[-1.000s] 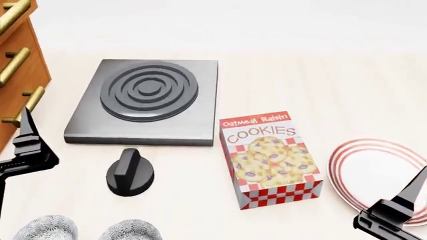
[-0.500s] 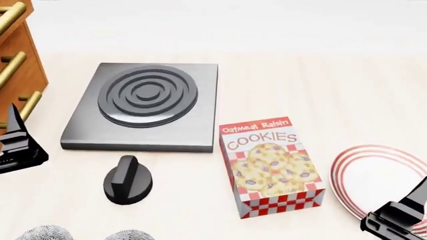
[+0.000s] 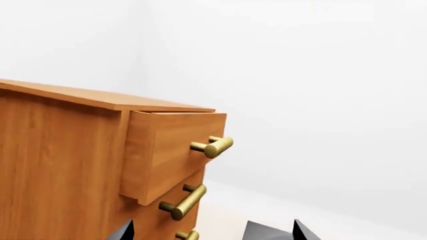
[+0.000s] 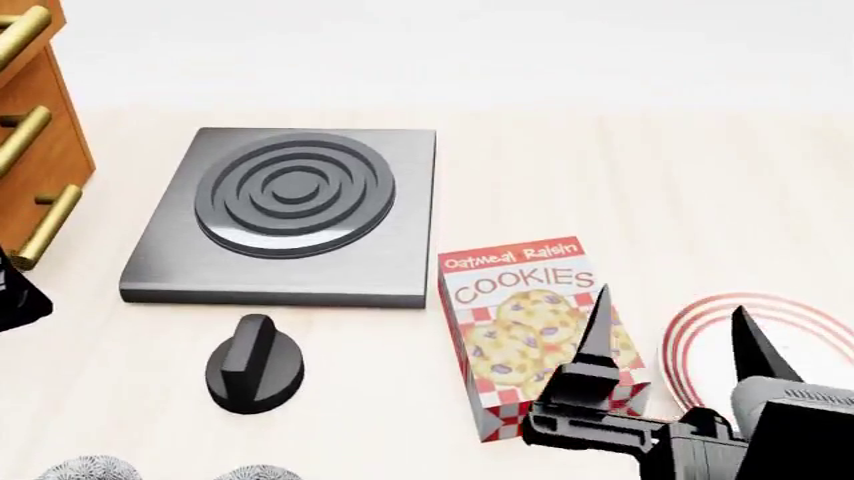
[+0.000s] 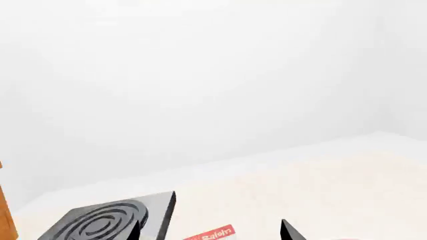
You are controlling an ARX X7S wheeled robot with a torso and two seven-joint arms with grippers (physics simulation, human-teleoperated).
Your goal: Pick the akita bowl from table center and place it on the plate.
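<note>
Two speckled grey-and-white bowls (image 4: 91,468) (image 4: 258,471) peek over the counter's (image 4: 747,200) near edge toward its left corner, side by side and only their upper rims showing in the head view; they look alike, so which one is the akita bowl cannot be told. The plate (image 4: 707,335), white with red rings, lies well apart from them at the near right of the counter, partly hidden by the right claw (image 4: 667,335). That claw hangs above the counter with its two dark pointed fingers spread wide, empty, one finger (image 4: 595,325) rising in front of the cookie box (image 4: 534,320) and the other in front of the plate. The red-and-white box, printed "Oatmeal Raisin COOKIES", lies flat just beside the plate, toward the counter's middle. A black knob (image 4: 254,365) sits near the box on its left, and behind both rests a dark grey square burner (image 4: 287,210) with raised concentric rings. At the counter's left edge stands a wooden drawer cabinet (image 3: 73,160) with brass handles (image 3: 212,146), its top drawer pulled slightly out. Of the left claw (image 4: 16,295) only a dark sliver shows at the left border of the head view, and whether its fingers are apart or together cannot be told.
</note>
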